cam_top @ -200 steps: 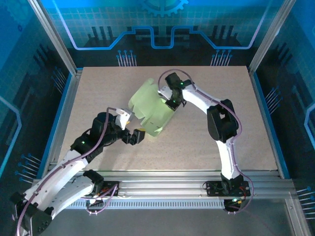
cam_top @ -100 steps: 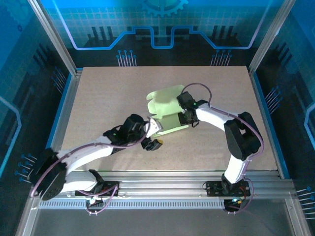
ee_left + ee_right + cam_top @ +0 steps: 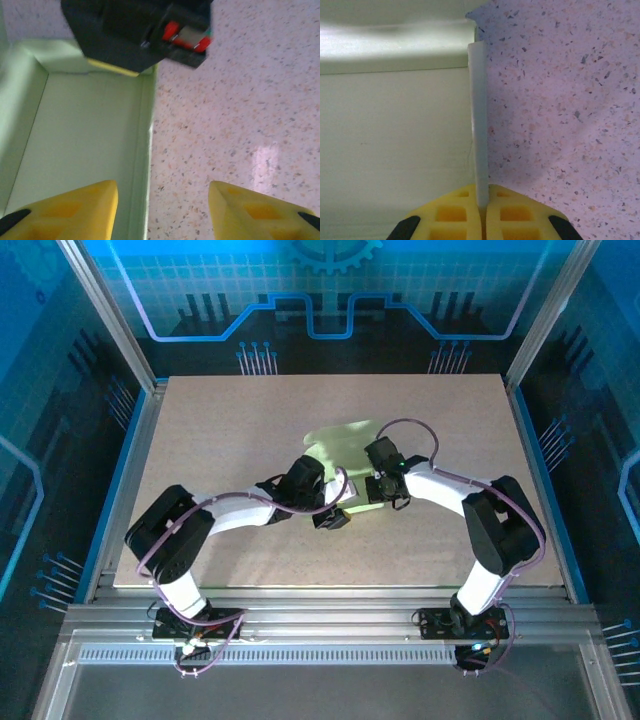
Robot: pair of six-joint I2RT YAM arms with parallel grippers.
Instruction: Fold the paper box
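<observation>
My right gripper (image 3: 482, 212) is shut tight on the paper box (image 3: 338, 448). Its two yellow fingers (image 3: 452, 215) are pressed together with a thin upright edge of the pale green card pinched between them. In my right wrist view that edge runs straight away from the fingertips as a narrow strip. A flat green panel lies to its left and the speckled table (image 3: 560, 100) to its right. At the far end the card bends into another wall that catches the light.

My left gripper (image 3: 162, 215) is partly open and has hold of nothing. One yellow finger (image 3: 75, 210) hangs over the green panel inside the box. The other finger (image 3: 260, 215) is over bare tabletop. A low folded side wall of the box runs up between them, closer to the finger over the panel. I cannot tell whether either finger touches the card. At the far end of that wall my right gripper looks back at me, black with a red patch, and a sliver of its yellow finger rests against the corner of the box.

From above, the box sits near the middle of the table, a little toward the far side, as a half-formed green shape with raised sides. Both my arms bend inward to meet at its near edge. The left comes in from the left and the right from the right, and the two grippers are close together there.
</observation>
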